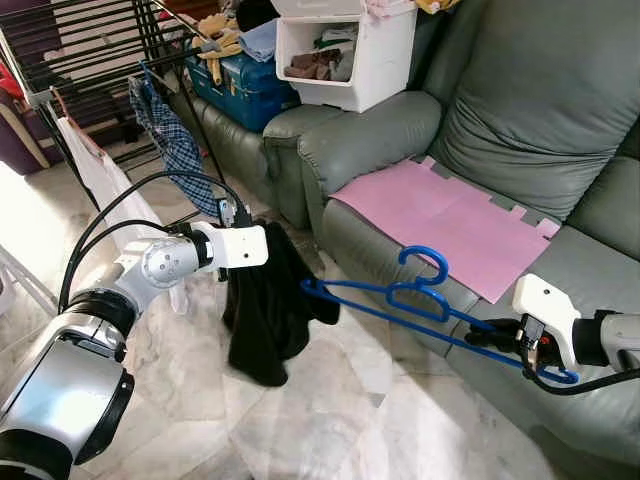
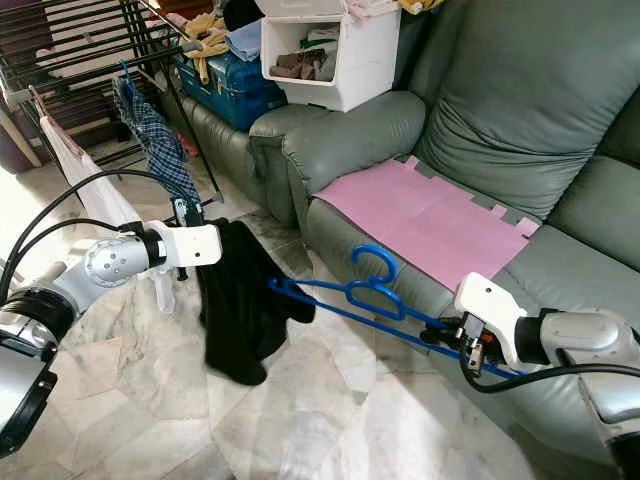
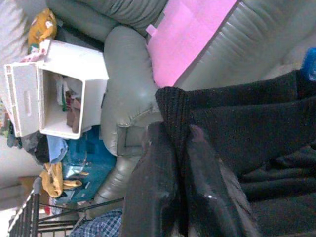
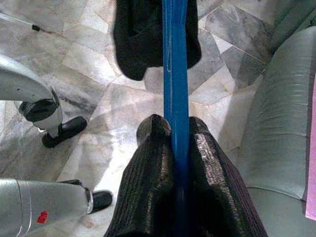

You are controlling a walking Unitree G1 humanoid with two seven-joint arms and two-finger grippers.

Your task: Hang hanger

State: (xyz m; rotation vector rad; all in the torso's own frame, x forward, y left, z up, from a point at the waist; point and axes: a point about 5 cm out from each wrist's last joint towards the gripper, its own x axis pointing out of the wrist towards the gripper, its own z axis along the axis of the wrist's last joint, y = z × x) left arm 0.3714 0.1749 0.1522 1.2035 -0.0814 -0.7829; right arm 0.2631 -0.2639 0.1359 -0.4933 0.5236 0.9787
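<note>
between right gripper (image 4: 178, 143) fingers, blue hanger (image 1: 400, 295)

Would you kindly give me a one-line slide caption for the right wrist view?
Right gripper clamps the blue hanger, its far end in front of the black garment above the marble floor.

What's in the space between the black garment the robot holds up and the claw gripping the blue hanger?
Just the blue hanger itself, reaching from the right gripper to the black garment, over bare marble floor, in the left eye view.
</note>
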